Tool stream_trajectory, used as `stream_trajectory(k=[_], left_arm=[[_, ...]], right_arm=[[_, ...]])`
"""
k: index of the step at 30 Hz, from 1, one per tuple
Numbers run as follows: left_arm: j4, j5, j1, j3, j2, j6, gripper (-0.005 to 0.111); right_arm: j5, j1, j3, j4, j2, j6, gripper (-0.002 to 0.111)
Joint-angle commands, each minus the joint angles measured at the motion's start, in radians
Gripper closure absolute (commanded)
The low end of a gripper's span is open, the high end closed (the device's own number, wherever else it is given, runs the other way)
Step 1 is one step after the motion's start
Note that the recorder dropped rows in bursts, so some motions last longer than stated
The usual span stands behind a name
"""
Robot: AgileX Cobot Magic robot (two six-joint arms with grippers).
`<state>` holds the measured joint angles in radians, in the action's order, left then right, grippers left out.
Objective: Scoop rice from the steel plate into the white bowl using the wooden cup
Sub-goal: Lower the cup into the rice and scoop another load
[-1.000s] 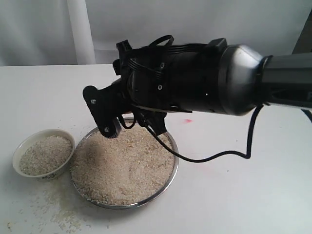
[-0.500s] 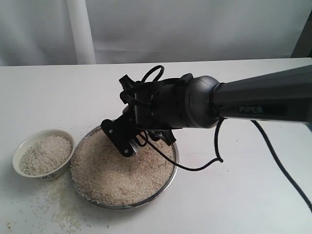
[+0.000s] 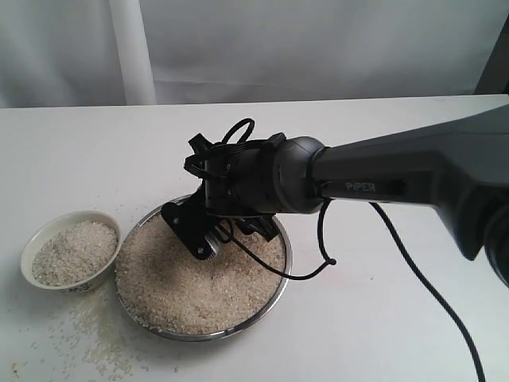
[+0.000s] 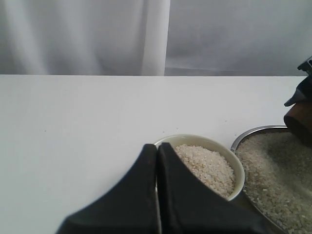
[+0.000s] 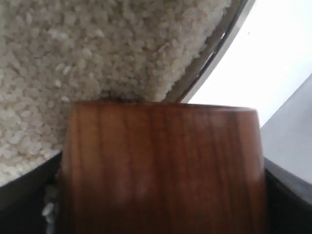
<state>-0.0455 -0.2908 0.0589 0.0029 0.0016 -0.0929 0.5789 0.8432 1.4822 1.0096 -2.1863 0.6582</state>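
The right gripper [image 3: 199, 237] reached in from the right and hung low over the far side of the plate [image 3: 280, 278]. It was clamped on the cup [image 5: 161, 165]. The right wrist view showed this best. Dark fingers [image 5: 22, 192] pressed on both sides of the brown wood.

The cup's long axis pointed away from the wrist, toward the rice [image 5: 73, 53] and the plate's rim. Its far end was down at the rice. The cup's mouth did not show in any view, so I could not tell if it had rice inside.

In the exterior view the cup was almost all hidden behind the gripper. That view showed the whole plate, heaped with rice, on the white tabletop [image 3: 382, 318]. The bowl [image 3: 32, 239] sat just beside the plate on its left, and it was nearly full of rice too. Loose grains [image 3: 91, 346] lay on the tabletop in front of the bowl and plate. Only the exterior view showed these.

The left gripper [image 4: 157, 148] showed only in the left wrist view. Its fingers were pressed together with nothing between them. The bowl was just past its tips. A bit of the brown cup showed at the edge of that view, above the plate.
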Motion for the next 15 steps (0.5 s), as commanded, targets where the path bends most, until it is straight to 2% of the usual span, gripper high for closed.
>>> stream_trajectory(k=[1, 15], left_arm=[[0.008, 0.006, 0.004, -0.003, -0.002, -0.003, 0.107], [0.008, 0.006, 0.004, -0.003, -0.002, -0.003, 0.107]], right_arm=[[0.010, 0.008, 0.008, 0.007, 0.003, 0.014, 0.108], [-0.054, 0.055, 0.008, -0.113, -0.026, 0.045, 0.108]])
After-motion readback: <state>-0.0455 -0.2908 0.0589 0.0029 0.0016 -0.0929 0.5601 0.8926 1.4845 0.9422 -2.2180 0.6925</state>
